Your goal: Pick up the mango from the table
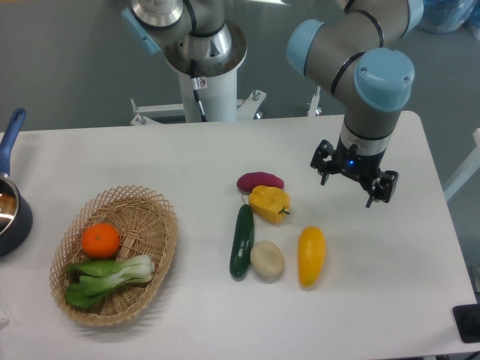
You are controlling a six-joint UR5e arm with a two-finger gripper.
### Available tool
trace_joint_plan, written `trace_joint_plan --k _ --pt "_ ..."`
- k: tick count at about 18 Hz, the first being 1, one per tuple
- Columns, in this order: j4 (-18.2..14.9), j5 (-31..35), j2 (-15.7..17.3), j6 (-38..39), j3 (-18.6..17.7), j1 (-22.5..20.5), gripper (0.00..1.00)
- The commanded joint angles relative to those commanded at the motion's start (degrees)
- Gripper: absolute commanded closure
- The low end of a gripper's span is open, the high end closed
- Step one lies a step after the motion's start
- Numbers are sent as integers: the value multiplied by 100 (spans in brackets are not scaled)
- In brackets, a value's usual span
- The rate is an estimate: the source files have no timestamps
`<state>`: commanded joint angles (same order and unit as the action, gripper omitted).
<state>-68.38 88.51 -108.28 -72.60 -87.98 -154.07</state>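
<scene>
The mango point(311, 256) is a smooth yellow-orange oval lying lengthwise on the white table point(150, 161), right of centre near the front. My gripper point(352, 182) hangs from the arm's blue-capped wrist, behind and to the right of the mango, apart from it. Its black fingers point(324, 169) are spread wide and nothing is between them.
A pale potato point(267, 259) lies just left of the mango, then a cucumber point(242, 240). A yellow bell pepper point(269, 203) and a purple sweet potato point(260, 181) lie behind them. A wicker basket point(154, 225) at front left holds an orange and bok choy. A blue-handled pot point(9, 214) sits at the left edge.
</scene>
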Motion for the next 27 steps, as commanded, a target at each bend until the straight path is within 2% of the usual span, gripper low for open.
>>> trace_joint_plan --k 12,13,14,17,18,23,27 --pt "-18 -52 -53 140 -70 18 0" --pt "113 -61 -53 175 -175 18 0" --pt "419 -70 -61 219 -306 26 0" --pt "1614 -70 -70 692 -834 157 0" --pt "1739 -53 -157 990 -861 210 0" --pt "1941 -27 -517 2221 -721 527 0" --pt "2083 -9 -747 2303 -738 633 0"
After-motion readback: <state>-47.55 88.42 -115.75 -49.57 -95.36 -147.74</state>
